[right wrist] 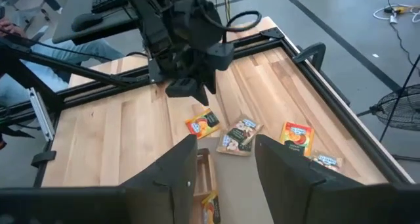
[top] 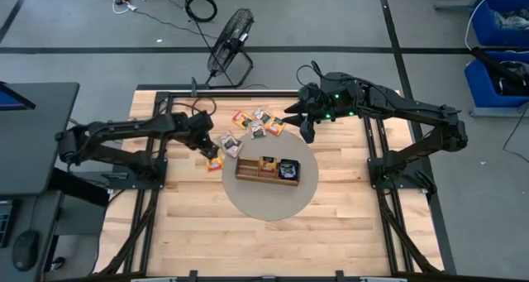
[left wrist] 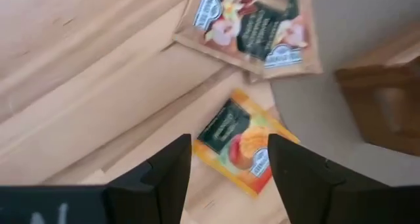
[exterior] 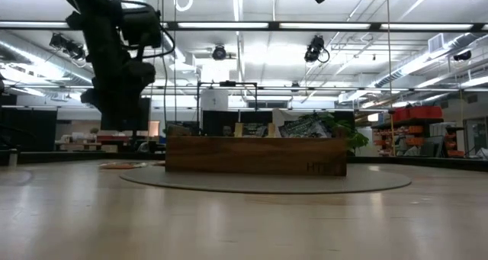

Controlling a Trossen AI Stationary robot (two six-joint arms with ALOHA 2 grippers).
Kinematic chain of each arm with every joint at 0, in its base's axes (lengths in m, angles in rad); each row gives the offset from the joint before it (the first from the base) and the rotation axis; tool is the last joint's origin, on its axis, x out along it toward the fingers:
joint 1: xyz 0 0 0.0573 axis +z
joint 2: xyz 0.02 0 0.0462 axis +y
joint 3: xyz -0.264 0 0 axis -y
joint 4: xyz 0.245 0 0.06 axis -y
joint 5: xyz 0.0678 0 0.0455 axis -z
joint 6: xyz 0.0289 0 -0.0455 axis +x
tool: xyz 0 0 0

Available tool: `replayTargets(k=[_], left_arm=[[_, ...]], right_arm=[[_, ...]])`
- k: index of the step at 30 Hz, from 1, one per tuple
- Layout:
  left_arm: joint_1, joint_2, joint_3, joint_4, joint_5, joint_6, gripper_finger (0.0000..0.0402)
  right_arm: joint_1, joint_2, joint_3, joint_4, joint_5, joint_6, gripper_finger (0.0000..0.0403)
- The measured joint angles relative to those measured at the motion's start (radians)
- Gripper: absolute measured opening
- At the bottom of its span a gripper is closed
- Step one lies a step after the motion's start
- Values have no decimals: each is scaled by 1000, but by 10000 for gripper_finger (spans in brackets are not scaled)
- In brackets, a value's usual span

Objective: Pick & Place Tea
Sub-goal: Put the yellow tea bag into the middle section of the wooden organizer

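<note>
Left hand (left wrist: 230,178) open above orange packet (left wrist: 243,145), not gripping. We fear fingers slide on flat packet, push it under neighbour packet (left wrist: 252,27). Right hand (right wrist: 223,168) open, waiting near far edge.

Grey floor (top: 331,17), black fan (top: 230,35)

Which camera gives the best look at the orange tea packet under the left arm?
The left wrist view: the orange tea packet fills the frame between the open left fingers. The high view shows it tiny, the right wrist view small, and the low view only a thin sliver.
</note>
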Motion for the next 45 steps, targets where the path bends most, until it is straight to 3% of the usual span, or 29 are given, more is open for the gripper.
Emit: replayTargets(k=[13,23,30,45], left_arm=[[-1,245,0,47,-12,-12,302],[-2,375,8,94,32,-22,293],[-1,377,5,88,26,-11,236],[-2,380,3,131,10,57,32]], right_arm=[[0,0,0,3,0,-14,162],[0,0,0,3,0,-7,162],[0,0,0,3,0,-16,162],[0,0,0,4,0,-17,162]])
